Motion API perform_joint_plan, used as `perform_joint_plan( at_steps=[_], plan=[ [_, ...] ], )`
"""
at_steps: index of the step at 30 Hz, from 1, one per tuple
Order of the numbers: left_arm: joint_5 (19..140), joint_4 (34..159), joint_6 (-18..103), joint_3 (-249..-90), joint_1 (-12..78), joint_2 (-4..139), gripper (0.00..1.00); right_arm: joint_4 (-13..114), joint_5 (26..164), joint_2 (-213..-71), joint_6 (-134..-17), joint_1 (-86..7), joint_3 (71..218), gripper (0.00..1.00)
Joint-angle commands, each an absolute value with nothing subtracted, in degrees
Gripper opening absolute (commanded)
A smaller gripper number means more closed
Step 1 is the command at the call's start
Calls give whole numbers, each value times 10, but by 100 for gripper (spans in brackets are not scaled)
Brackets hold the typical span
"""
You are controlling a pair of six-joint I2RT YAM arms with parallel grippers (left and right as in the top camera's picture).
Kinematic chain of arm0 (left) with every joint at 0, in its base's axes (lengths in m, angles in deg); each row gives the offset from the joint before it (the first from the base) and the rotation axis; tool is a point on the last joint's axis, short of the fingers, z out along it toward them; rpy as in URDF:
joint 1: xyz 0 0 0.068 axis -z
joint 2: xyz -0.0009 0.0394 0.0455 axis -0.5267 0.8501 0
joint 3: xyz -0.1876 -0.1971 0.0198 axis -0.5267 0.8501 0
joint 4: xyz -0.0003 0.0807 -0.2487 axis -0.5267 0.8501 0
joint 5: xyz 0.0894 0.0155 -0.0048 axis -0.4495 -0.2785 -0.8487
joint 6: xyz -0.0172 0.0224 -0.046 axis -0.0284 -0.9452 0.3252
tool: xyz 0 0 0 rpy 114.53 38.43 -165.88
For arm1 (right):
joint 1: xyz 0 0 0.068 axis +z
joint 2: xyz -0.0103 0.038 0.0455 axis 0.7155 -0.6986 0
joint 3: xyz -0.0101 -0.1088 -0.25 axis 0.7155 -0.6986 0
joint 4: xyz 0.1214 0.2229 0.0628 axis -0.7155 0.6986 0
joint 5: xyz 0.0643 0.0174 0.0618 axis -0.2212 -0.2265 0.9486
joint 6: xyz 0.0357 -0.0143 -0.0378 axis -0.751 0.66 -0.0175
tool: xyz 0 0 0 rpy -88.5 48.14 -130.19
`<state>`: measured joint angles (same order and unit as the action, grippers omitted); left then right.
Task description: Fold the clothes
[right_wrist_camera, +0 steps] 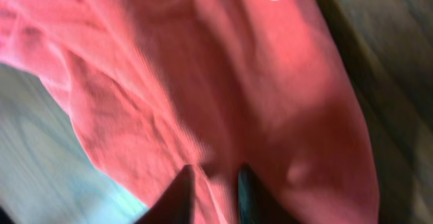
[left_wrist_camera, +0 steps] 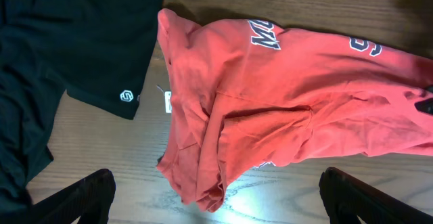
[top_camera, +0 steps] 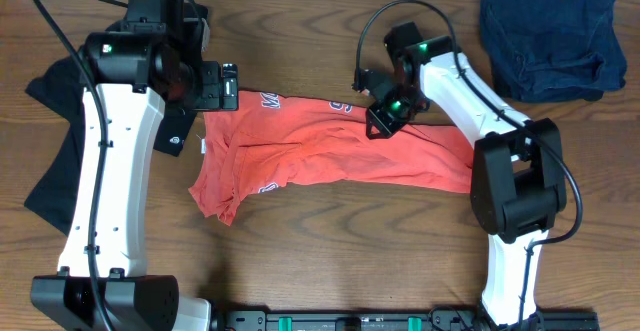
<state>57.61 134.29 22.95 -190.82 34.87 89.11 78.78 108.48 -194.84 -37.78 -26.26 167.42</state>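
Wooden table [top_camera: 330, 261] bears the coral-red T-shirt [top_camera: 330, 151], rumpled and stretched sideways at centre. Black garment [top_camera: 55, 161] lies just beside its left end; navy garment [top_camera: 550, 36] lies well apart, upper right of it. Left gripper [left_wrist_camera: 216, 183] hangs released over that left end; right gripper [right_wrist_camera: 211, 183] is closing on a fold in the shirt's middle.

A brown wood-grain table [top_camera: 330, 241] spans the view.
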Motion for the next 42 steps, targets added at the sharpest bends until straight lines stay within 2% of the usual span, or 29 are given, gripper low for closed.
perform_joint_plan(
  at_steps=[1,3,13,20,23,24,36,42],
  plan=[
    [567,1346,234,-1913,345,888,98,782,1087,-1947,-371,-258,1679,6],
    [567,1349,234,-1913,343,888,98,784,1087,-1941,-371,-259,1679,1],
    [567,1354,234,-1913,316,888,98,875,1101,-1908,-371,-244,1677,1],
    [567,1354,234,-1913,295,888,98,877,1102,-1908,-390,-207,1634,1],
    [567,1354,234,-1913,287,889,98,875,1082,-1908,-405,-203,1614,26],
    [567,1354,234,-1913,285,890,98,874,1069,-1908,-418,-205,1611,29],
    [567,1352,234,-1903,285,901,98,937,1061,-1870,-464,-253,1681,30],
    [567,1351,234,-1899,285,901,98,948,972,-1854,-607,-308,1679,43]
  ],
)
